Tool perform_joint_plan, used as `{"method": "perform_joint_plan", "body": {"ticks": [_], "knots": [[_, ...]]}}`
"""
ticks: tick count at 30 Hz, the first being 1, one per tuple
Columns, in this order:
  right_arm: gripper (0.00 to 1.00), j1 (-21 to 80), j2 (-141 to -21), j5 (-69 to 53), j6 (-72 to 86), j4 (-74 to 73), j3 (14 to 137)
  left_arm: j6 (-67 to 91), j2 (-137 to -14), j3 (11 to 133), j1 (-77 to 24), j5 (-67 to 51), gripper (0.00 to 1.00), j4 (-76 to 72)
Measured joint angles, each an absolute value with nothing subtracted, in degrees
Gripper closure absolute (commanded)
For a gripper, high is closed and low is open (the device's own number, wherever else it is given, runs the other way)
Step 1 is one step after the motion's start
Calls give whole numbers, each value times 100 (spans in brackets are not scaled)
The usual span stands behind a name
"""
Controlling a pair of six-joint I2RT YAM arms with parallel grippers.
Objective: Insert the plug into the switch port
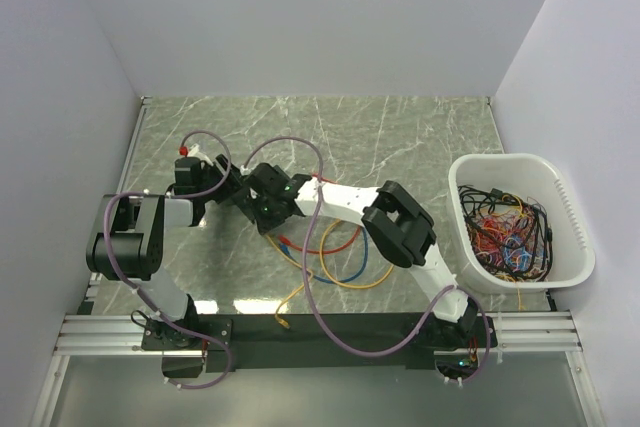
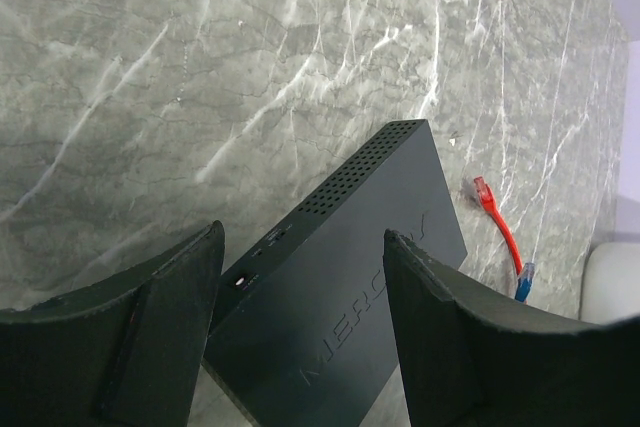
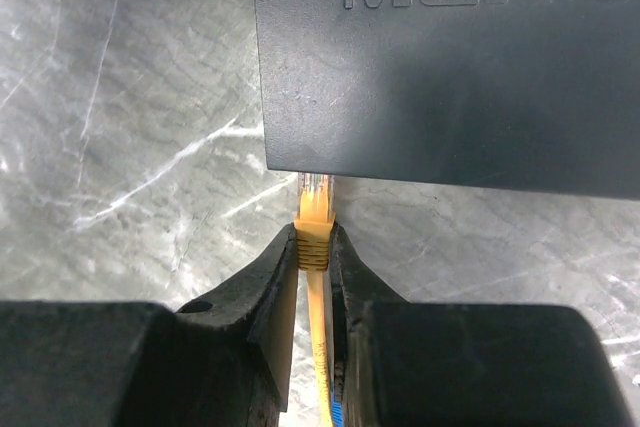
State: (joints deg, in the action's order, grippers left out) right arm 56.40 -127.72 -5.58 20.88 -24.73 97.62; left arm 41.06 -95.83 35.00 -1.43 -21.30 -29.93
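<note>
The flat matte-black rectangular switch point(image 2: 390, 197) lies on the grey marble-patterned desk point(image 1: 400, 137), left of its middle and about halfway between the near and far edges. The left gripper point(image 2: 302, 237) straddles it with jaws spread wide, the box held between its fingers. The right gripper point(image 3: 313, 257) is pressed onto the yellow boot of the clear-tipped plug point(image 3: 316, 187), whose tip meets the switch's edge; whether it is seated I cannot tell. A thin red cable point(image 2: 497, 222) lies just beside the switch.

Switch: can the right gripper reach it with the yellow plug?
Probably yes: the right gripper holds the plug tip at the switch edge, with nothing between them; the port itself is hidden.
</note>
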Motion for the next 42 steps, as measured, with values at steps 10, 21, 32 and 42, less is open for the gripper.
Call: {"method": "perform_joint_plan", "body": {"ticks": [10,21,32,42], "knots": [[100,5382,-12801,-1041,1935,-2823,9902,4069,-9583,3494,-248,-2222,30,-3037],[100,5349,-13260,-1168,1479,-3658,10798,3697,-9583,3435,-314,-2215,30,-3236],[100,5352,-12814,-963,869,-2864,9926,3553,-9585,3341,-438,-2200,30,-3422],[100,5343,-12549,-674,381,-2016,9334,3489,-9701,3361,-530,-2217,31,-3607]]}}
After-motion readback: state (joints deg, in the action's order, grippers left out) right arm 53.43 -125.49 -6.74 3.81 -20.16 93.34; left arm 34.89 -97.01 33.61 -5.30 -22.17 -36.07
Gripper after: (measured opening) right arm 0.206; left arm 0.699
